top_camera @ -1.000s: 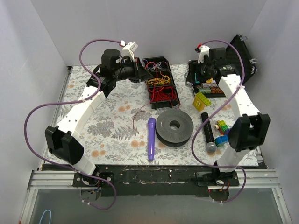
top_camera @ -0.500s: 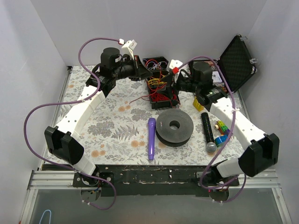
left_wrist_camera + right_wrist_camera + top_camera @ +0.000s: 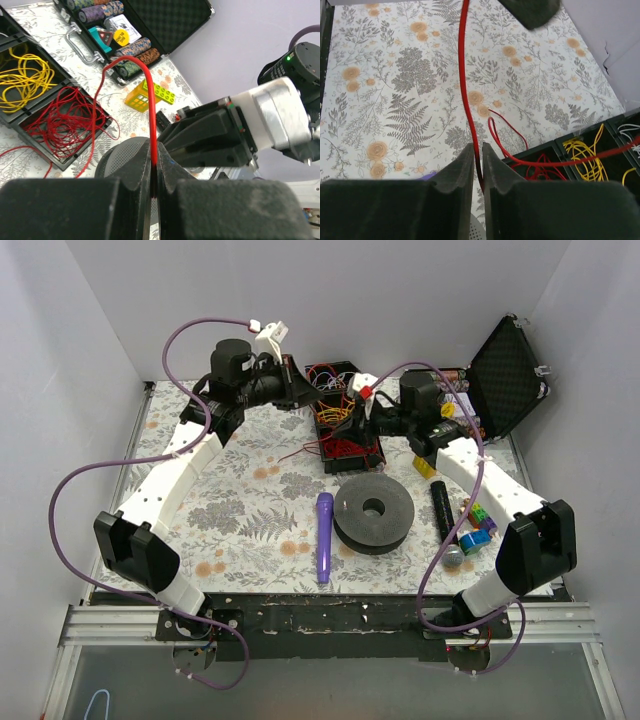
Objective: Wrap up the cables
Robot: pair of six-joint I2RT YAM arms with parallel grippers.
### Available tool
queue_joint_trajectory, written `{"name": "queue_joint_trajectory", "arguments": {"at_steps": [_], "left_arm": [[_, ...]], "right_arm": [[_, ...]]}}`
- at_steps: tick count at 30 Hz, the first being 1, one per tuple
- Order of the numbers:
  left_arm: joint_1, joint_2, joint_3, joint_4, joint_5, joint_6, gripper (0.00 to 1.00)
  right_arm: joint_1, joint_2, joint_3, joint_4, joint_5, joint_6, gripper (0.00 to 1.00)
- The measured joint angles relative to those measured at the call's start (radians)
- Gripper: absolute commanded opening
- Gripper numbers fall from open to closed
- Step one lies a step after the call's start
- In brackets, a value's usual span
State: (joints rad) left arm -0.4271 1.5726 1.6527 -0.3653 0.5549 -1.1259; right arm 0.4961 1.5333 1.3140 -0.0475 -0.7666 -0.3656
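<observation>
Findings, cable hold:

- Left gripper [image 3: 154, 185]: pressed together, pinching the red cable [image 3: 148, 100]. In the left wrist view the cable leaves the pinch toward 12 o'clock, arches over to 10 o'clock, then drops across the red bundle and past the tray's edge.
- Right gripper [image 3: 476, 165]: also pressed together on a red cable. In its own view the strand runs straight to 12 o'clock above the bench [image 3: 240, 510] and exits the top edge just beside a dark pad, prob. the left finger.
- Judged to be the same cable in both pinches. The join cannot be traced in any one view.
- Key relation: from above, the left gripper sits at approx. 10 o'clock of the right gripper, close by. The held span's long axis lies along that line.
- The right gripper hangs over the tray and is nearer the bundle. The left is off the tray's far-left corner.
- A slack tail lies on the bench at approx. 8 o'clock of the right gripper.
- You need slack fed from the tray side before coiling, else the bundle may drag.
</observation>
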Motion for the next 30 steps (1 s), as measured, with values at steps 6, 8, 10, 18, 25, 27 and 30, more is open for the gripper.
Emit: {"name": "queue_joint_trajectory", "arguments": {"at_steps": [6, 8, 10, 18, 25, 27, 30], "left_arm": [[0.033, 0.000, -0.009, -0.022, 0.002, 0.012, 0.00], [0.033, 0.000, -0.010, -0.035, 0.001, 0.036, 0.53], [0.035, -0.002, -0.011, -0.060, -0.006, 0.099, 0.82], [0.043, -0.095, -0.116, -0.219, 0.002, 0.535, 0.87], [-0.071, -0.142, -0.082, -0.400, 0.097, 0.997, 0.81], [-0.122, -0.141, -0.064, -0.420, 0.135, 1.074, 0.80], [-0.165, -0.140, -0.041, -0.439, 0.192, 1.171, 0.78]], "right_arm": [[-0.072, 0.000, 0.006, 0.006, -0.053, 0.058, 0.01], [-0.075, 0.001, 0.023, -0.038, -0.061, 0.066, 0.01], [-0.075, 0.001, 0.053, -0.115, -0.071, 0.070, 0.01], [-0.076, 0.013, 0.193, -0.459, -0.125, 0.083, 0.01], [-0.066, 0.079, 0.309, -0.737, -0.166, 0.102, 0.01], [-0.055, 0.084, 0.321, -0.774, -0.182, 0.126, 0.01], [-0.024, 0.080, 0.341, -0.790, -0.210, 0.158, 0.01]]}}
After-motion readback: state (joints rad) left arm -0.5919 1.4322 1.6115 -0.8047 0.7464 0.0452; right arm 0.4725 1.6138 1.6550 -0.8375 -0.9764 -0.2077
